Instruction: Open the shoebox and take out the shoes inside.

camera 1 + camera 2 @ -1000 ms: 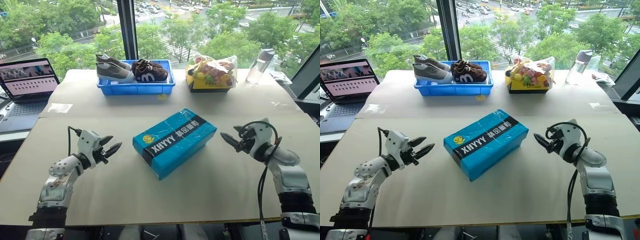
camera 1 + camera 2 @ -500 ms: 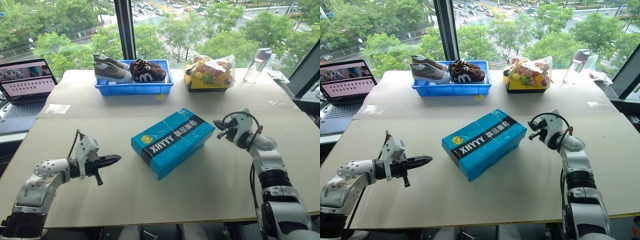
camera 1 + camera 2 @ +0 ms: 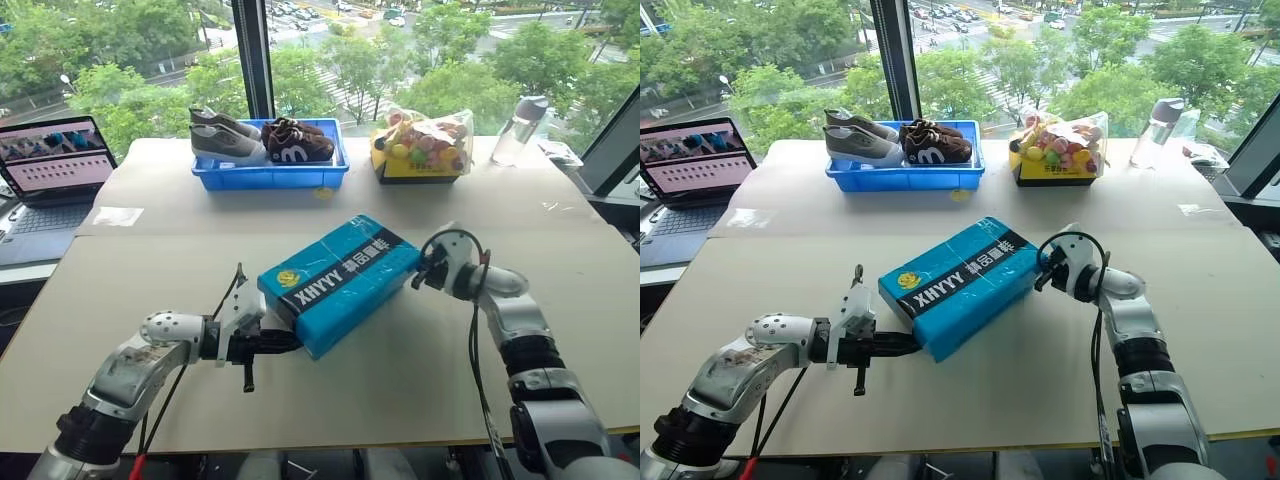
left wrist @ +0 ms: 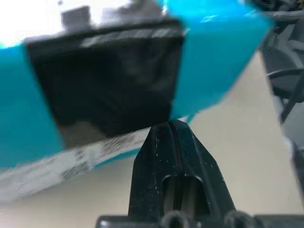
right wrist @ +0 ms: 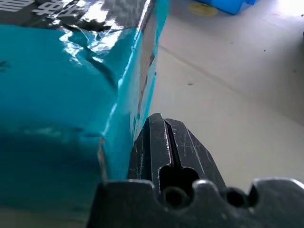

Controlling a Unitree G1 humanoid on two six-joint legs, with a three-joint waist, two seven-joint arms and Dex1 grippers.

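Observation:
The bright blue shoebox, with a black band lettered "XHYYY" and a yellow round sticker, lies closed at the table's middle, set at an angle. The shoes are hidden inside it. My left gripper is shut, its tip against the lower edge of the box's near-left end, where the black band runs down. My right gripper is also shut, its tip pressed at the far-right end corner of the shoebox. Neither gripper holds anything.
At the back stands a blue plastic bin with grey sneakers and dark brown sneakers. Beside it sits a bag of coloured items, then a clear bottle. A laptop is at far left.
Both grippers have shut and moved inward from either side until their tips meet the shoebox's two ends. The left one swung low toward the box's near end.

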